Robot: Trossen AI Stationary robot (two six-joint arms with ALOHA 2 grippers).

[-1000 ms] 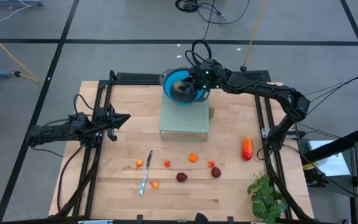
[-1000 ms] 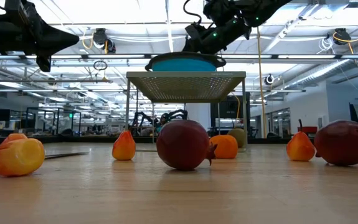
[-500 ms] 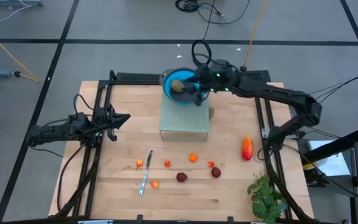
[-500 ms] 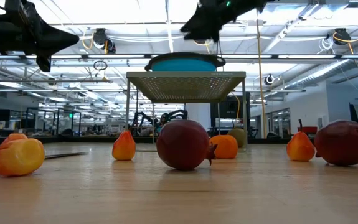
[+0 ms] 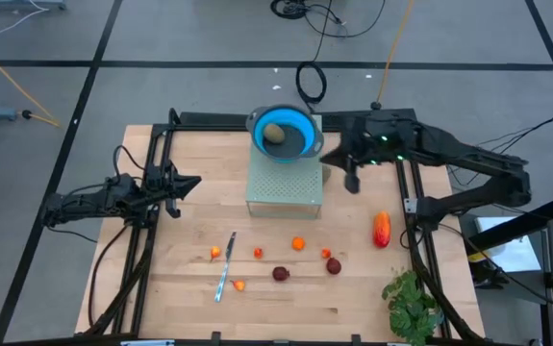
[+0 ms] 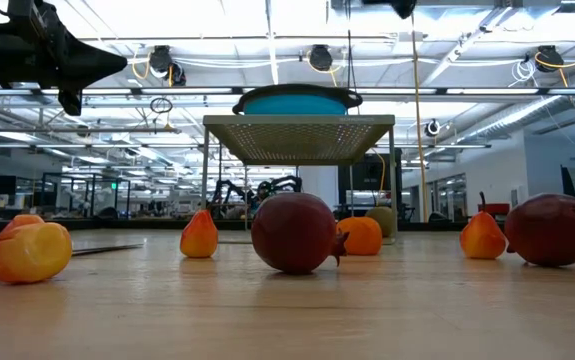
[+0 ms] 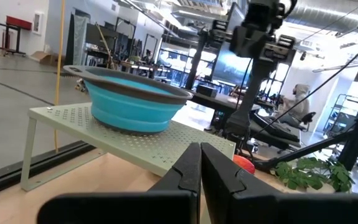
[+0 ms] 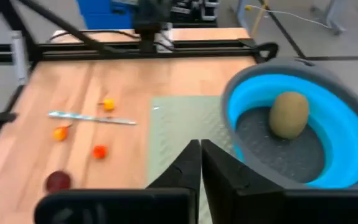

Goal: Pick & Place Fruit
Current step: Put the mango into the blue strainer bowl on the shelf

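Observation:
An olive-brown oval fruit (image 5: 273, 134) (image 8: 289, 114) lies on the bottom of a blue bowl (image 5: 300, 137) (image 8: 347, 134). The bowl stands on a pale green perforated shelf (image 5: 284, 183) at the table's far middle. My right gripper (image 5: 329, 156) (image 8: 200, 152) hangs shut and empty, high up beside the bowl's right side. On the near half of the table lie small orange and red pieces (image 5: 298, 243), two dark maroon balls (image 5: 281, 274) and a red-orange-yellow oblong (image 5: 382, 229). My left gripper (image 5: 191, 183) (image 7: 200, 155) waits shut at the table's left.
A slim silver knife (image 5: 225, 266) lies among the small pieces, left of the middle. A green leafy plant (image 5: 411, 303) sits at the near right corner. Black frame rails (image 5: 413, 207) run along the left, right and far edges. Bare wood lies between shelf and fruit.
My right gripper has risen out of the blue bowl and drawn back toward the table's right edge, and its fingers have come together. The olive-brown oval, hidden under the gripper a second ago, now lies uncovered in the bowl. The left arm has kept still.

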